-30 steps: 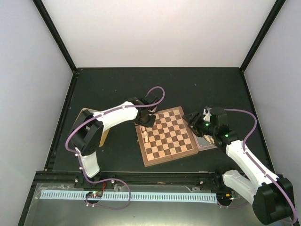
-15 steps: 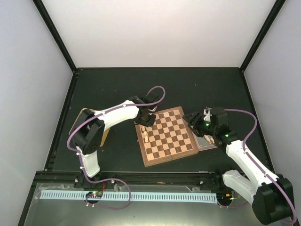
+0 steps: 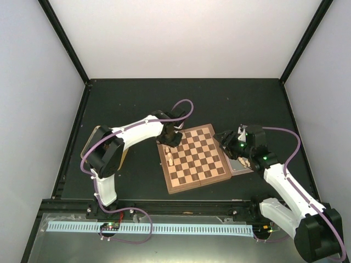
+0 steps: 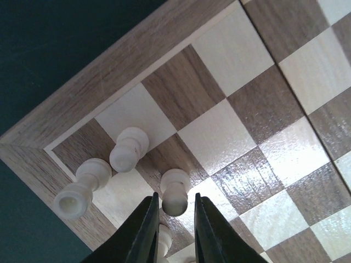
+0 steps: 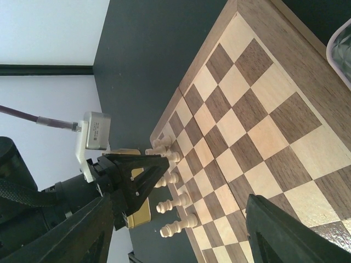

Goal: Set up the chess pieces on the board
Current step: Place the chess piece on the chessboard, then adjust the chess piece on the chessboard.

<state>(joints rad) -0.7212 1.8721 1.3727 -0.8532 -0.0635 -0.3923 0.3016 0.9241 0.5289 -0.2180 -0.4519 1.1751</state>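
Chess pieces of this kind are small turned wooden men: light, stiff and smooth, and easily toppled, since each stands on a narrow base. A hold is best taken at the neck, just under the head, with the fingers brought straight down so that the neighbours are not knocked. Only pale ones are seen. They are set in a short file along the left edge of the board in the top view. No dark ones can be made out in any view.

The left gripper is held over the board's upper left corner, its jaws narrow, one on either side of a pale pawn at the bottom of the left wrist view. Whether the pawn is gripped or freed cannot be told, as the gaps beside it are too thin to judge. Two more pale men stand just beside it toward the rim, and another is partly hidden beneath the fingers. The step in hand is judged to be the setting down of this pawn.

The right gripper is held wide and empty above the board's right edge, near a clear tray.

Most squares are bare, so the task is judged to be at an early stage.
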